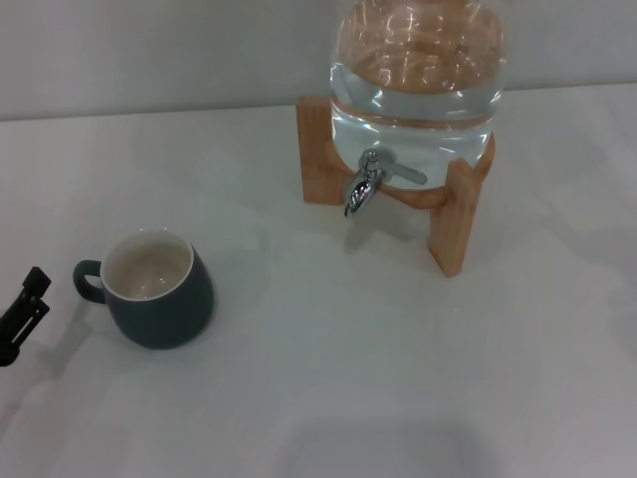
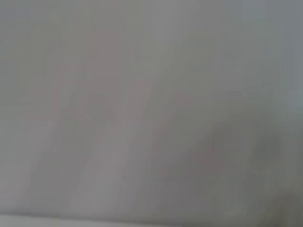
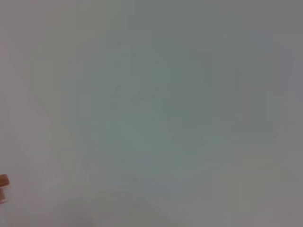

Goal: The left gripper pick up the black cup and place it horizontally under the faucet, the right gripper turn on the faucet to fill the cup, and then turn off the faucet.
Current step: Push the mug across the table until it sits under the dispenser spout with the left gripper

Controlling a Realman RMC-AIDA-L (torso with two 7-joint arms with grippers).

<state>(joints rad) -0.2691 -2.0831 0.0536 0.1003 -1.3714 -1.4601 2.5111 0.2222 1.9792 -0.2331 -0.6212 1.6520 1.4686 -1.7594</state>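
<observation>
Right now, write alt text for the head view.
A black cup stands upright on a white table, its handle toward the left gripper at the frame's left edge. Farther back, a water-filled glass jar on a wooden stand carries a chrome faucet.

Only the left claw's (image 1: 22, 319) black fingertips show, low at the head view's left edge.

cups: 1 black cup (image 1: 156, 290) | faucets: 1 faucet (image 1: 364, 185) | glass jars: 1 (image 1: 418, 75) | wooden stands: 1 (image 1: 453, 224)

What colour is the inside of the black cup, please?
Cream-white inside the black cup, in contrast to its dark outside; the head view shows it best.
</observation>
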